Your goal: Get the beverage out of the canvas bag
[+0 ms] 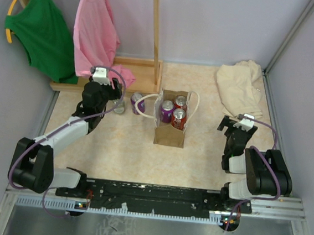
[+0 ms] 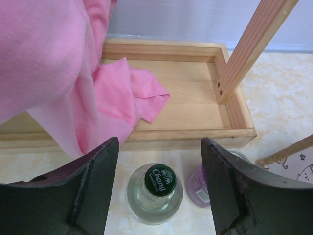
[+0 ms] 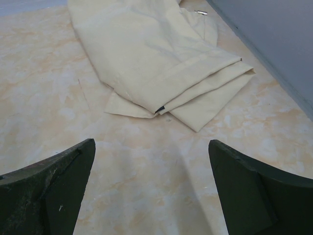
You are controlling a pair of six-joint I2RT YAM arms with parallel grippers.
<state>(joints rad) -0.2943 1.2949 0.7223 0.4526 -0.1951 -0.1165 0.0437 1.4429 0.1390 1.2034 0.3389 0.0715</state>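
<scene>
The tan canvas bag (image 1: 170,131) with white rope handles stands mid-table. It holds a purple can (image 1: 166,112) and two red cans (image 1: 179,119). Another purple can (image 1: 137,101) stands outside, left of the bag, and shows in the left wrist view (image 2: 197,187). A clear glass bottle with a green cap (image 2: 155,188) stands beside it, also seen from above (image 1: 118,107). My left gripper (image 1: 115,94) is open and empty, hovering over the bottle (image 2: 160,148). My right gripper (image 1: 226,124) is open and empty over bare table right of the bag (image 3: 151,147).
A wooden rack base (image 2: 186,98) lies just behind the bottle, with its upright post (image 1: 155,28) and a pink shirt (image 2: 58,63) draped into it. A green shirt (image 1: 43,29) hangs at far left. A pale beige cloth heap (image 1: 239,86) lies at the back right (image 3: 156,54).
</scene>
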